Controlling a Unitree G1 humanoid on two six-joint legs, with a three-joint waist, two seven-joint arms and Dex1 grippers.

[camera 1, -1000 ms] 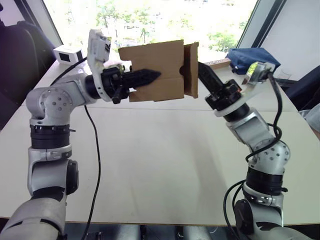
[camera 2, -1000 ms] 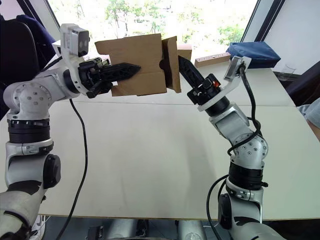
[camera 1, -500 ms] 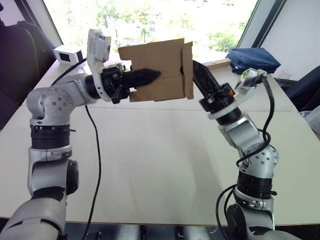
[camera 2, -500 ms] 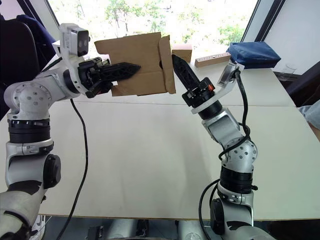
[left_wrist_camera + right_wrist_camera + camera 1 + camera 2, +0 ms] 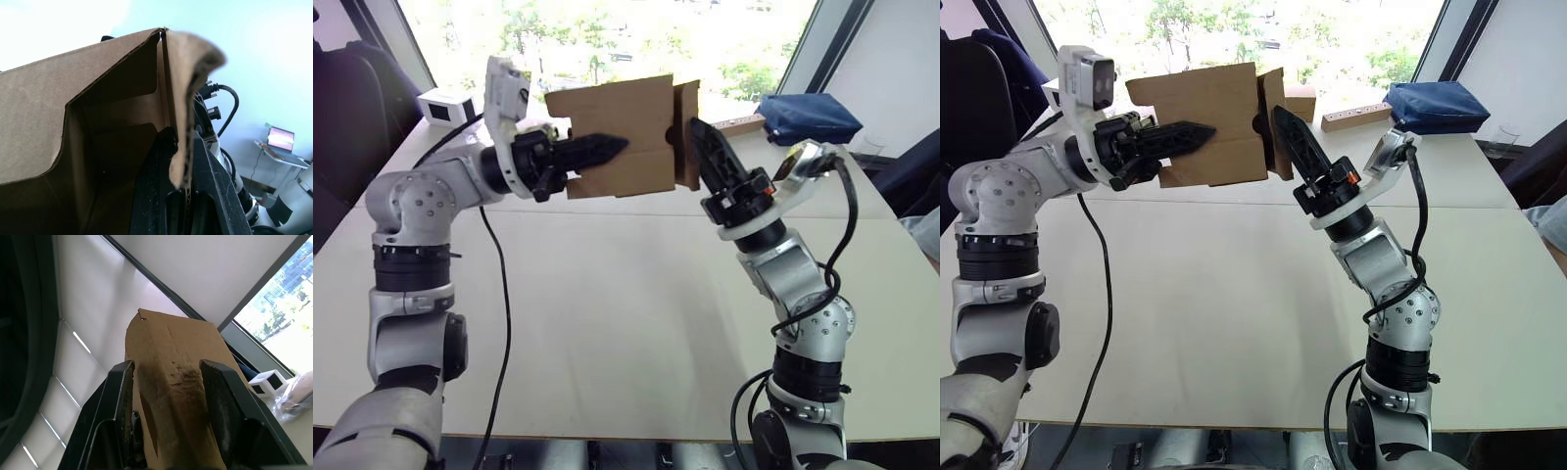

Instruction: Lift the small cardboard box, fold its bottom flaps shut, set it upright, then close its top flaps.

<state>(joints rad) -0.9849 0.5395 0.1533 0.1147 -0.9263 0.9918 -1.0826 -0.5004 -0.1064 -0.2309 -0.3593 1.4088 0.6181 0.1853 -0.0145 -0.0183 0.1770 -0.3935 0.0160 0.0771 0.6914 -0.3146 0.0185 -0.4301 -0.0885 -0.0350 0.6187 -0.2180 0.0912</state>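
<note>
The small cardboard box (image 5: 619,137) is held in the air above the far half of the bench (image 5: 636,294), lying on its side, one flapped end toward your right arm. Your left hand (image 5: 597,150) is clamped on the box's wall: the left wrist view shows one black finger inside the cavity and one outside, with the corrugated edge pinched between them. At the open end, a flap (image 5: 683,132) stands partly folded, not yet flush. Your right hand (image 5: 1285,132) rests against that flap with its fingers spread apart, gripping nothing; in the right wrist view the cardboard fills the gap between the two fingers. Judgement: this is the bottom-flap folding step, well short of set-down. Expect the box to be light and empty, so it will swing under any hard push; the single-wall board is stiff along the flutes but creases readily, and the pinched wall already looks bowed. Keep the hold on the wall near the rim, and press the flap with a flat finger side near its hinge line, not its free corner. Behind the box on the bench sit a white box (image 5: 448,104), a wooden block (image 5: 1356,117) and a blue bag (image 5: 808,116), all well apart from the work.
</note>
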